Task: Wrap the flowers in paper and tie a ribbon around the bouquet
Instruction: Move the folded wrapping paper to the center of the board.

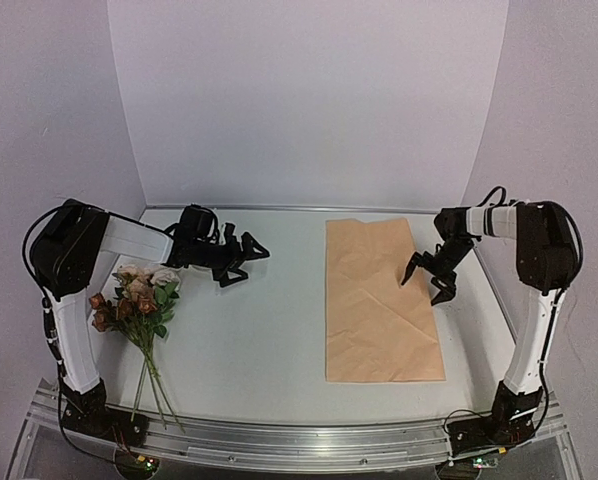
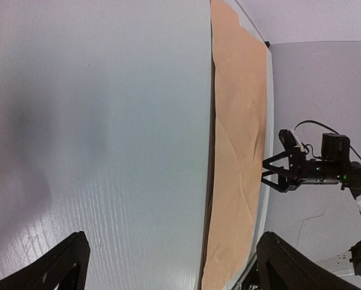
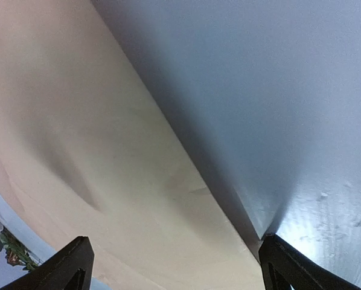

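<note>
One sheet of paper (image 1: 374, 310), right edge under the spread right pincer (image 1: 424, 287), flowers (image 1: 134, 297) apart, left of the spread left pincer (image 1: 244, 266)

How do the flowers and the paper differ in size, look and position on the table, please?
The flowers are a small, bulky bunch in rust, pink and cream with green leaves and thin stems; the paper is a large, flat, plain tan sheet. The flowers lie on the left of the white table, the paper on the right. Both rest on the table, well apart from each other.
</note>
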You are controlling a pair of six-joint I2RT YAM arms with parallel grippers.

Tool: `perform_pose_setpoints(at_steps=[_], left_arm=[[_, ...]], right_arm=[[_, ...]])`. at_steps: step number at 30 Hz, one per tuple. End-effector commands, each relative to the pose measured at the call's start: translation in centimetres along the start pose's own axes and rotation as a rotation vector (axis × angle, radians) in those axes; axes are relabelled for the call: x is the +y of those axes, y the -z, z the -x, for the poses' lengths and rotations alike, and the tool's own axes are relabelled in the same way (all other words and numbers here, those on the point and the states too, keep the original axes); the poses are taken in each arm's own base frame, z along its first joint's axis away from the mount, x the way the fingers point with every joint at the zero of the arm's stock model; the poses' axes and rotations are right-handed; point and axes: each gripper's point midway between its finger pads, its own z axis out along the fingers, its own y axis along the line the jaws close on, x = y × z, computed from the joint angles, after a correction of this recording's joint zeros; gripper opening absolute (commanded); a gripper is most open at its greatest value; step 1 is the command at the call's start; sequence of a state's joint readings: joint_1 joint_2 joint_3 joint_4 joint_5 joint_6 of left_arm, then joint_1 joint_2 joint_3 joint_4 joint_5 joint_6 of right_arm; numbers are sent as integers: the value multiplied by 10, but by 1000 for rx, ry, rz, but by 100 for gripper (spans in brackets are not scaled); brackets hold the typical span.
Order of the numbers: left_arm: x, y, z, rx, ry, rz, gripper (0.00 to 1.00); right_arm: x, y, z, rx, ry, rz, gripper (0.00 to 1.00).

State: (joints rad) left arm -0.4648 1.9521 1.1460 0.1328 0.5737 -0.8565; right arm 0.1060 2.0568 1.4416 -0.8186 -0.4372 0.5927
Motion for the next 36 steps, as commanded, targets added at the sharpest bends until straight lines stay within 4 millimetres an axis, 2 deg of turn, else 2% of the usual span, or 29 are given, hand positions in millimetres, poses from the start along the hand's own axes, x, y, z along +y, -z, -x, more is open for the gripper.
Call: perform_pose_setpoints(at_steps=[1,8,13,16,23,30,36], left_arm=[[-9,-9,11,-10,13,-22,100],[2,-31,14,28,13,-17,93],[16,-52,13,84,-29,43,82],[23,-64,8,117,-46,81,78],[25,-85,-11,192,-73,105,59],[8,-86,-26,221,-99,84,44],[-6,-75,-29,193,-97,83,23]], right_arm=[[33,-26,-28,142,135,-19,98],[82,-49,-56,188,271,-64,98],[102,-62,-63,207,283,-62,98],[110,-63,-64,211,272,-47,98],[118,-62,-68,213,267,-33,98],[123,-64,-72,223,260,-21,97],[126,-63,-74,223,268,-16,97]])
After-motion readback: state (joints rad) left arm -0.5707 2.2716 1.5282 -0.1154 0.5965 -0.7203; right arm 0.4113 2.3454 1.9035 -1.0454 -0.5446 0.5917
